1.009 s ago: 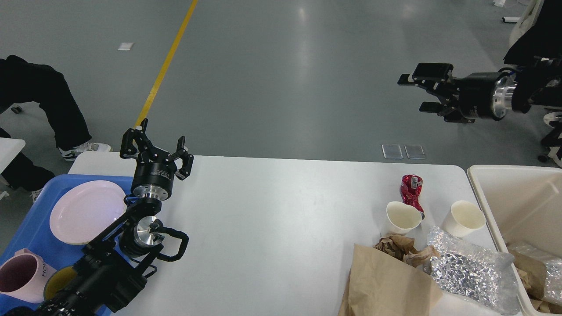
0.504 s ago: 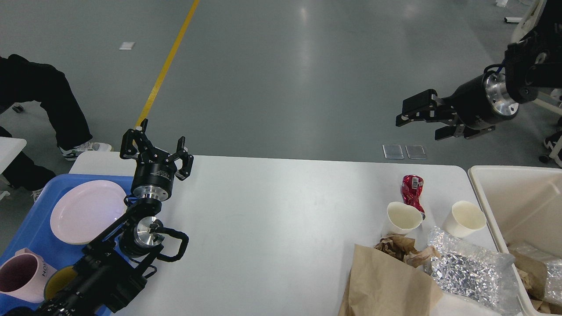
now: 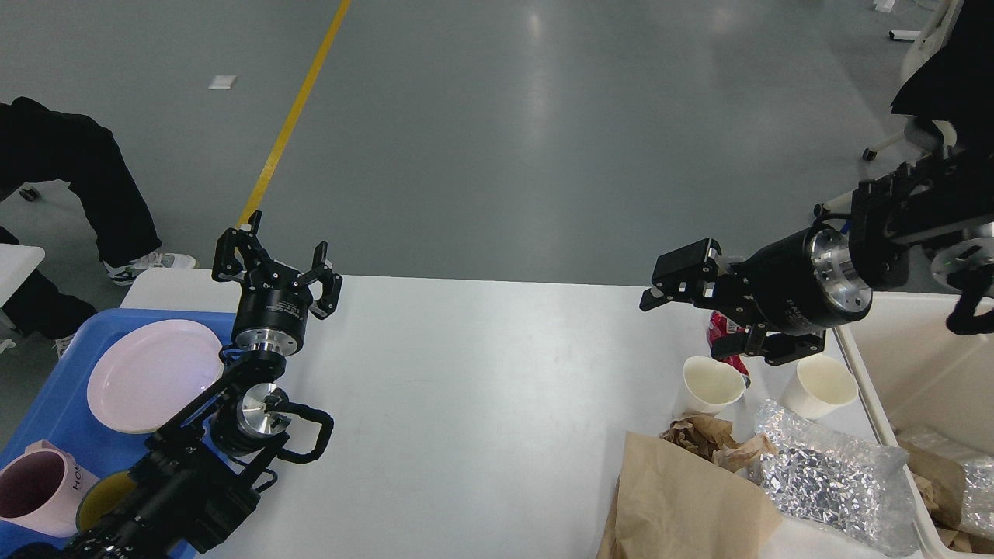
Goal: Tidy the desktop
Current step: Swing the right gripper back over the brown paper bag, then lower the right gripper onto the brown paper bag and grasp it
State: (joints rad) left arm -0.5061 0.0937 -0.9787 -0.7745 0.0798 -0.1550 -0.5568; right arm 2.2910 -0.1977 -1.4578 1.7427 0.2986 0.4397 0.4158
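Observation:
The white desktop (image 3: 481,404) carries litter at its right end: a crushed red can (image 3: 724,328), two white paper cups (image 3: 713,384) (image 3: 825,382), a brown paper bag (image 3: 683,501), crumpled brown paper (image 3: 708,435) and a silvery bubble-wrap pouch (image 3: 831,481). My right gripper (image 3: 699,314) hangs open high above the table and partly hides it, with nothing held. My left gripper (image 3: 278,262) stands open and empty, pointing level and forward over the table's far left edge.
A blue tray (image 3: 46,411) at the left holds a pink plate (image 3: 147,374), a pink mug (image 3: 33,491) and a yellow bowl (image 3: 101,501). A cream bin (image 3: 908,365) with paper and wrap inside stands at the right. A person's dark legs (image 3: 85,186) are beyond the left corner.
My right gripper has swung down and leftward from high over the floor to high over the table near the red can. The left arm has stayed still.

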